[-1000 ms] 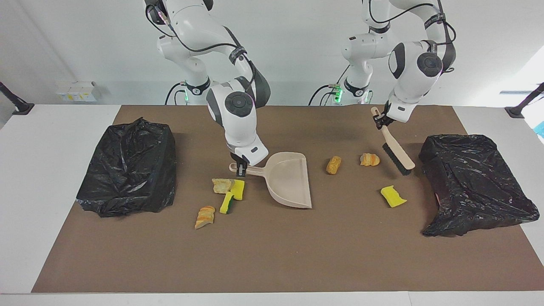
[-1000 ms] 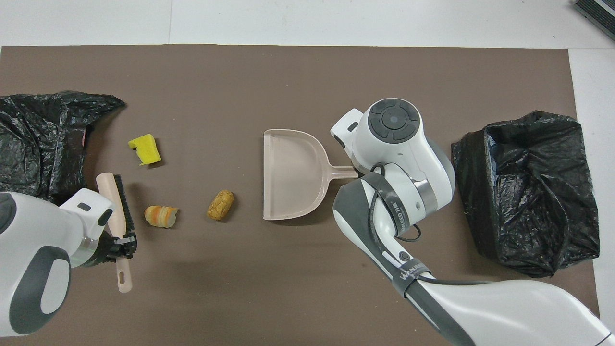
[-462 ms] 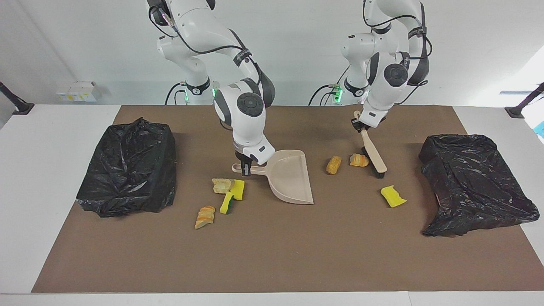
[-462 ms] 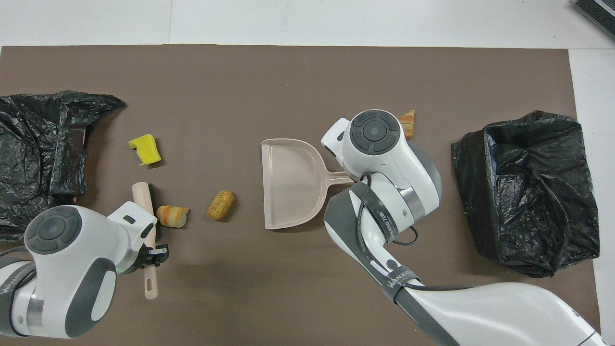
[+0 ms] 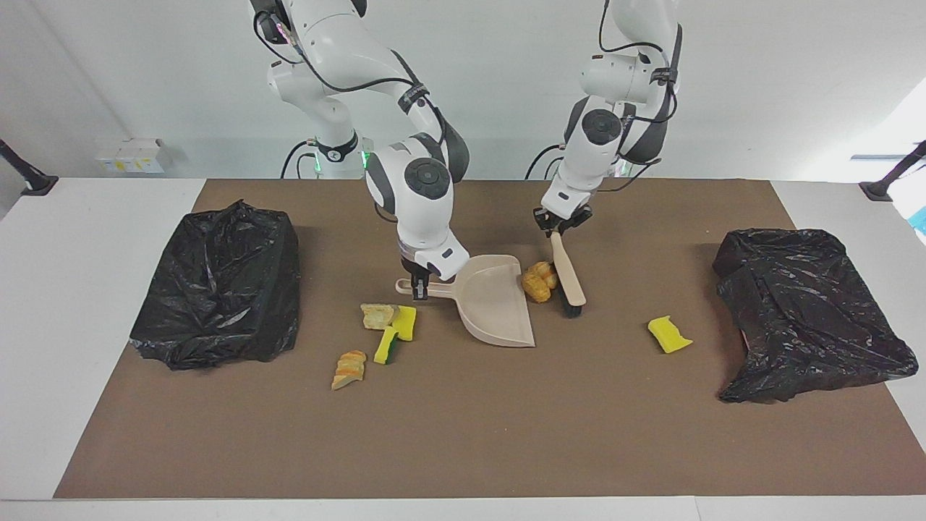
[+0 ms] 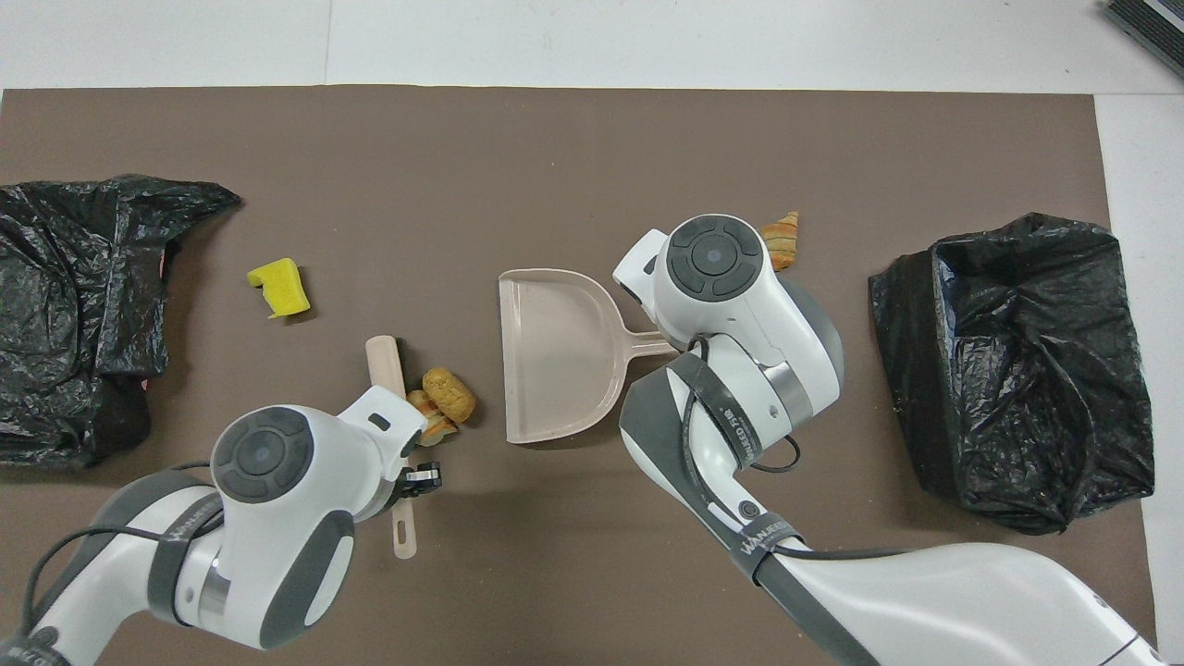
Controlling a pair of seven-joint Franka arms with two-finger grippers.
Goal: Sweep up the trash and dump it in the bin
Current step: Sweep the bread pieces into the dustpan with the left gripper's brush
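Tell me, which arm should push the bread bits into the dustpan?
The left arm, probably. Its left gripper already holds the brush, right beside the two bread bits at the dustpan's open edge. The right gripper is busy holding the dustpan's handle.

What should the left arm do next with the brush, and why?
Probably push the brush a little more toward the dustpan: the two bread chunks lie bunched at its open edge, not yet inside, and the right end effector holds its handle.
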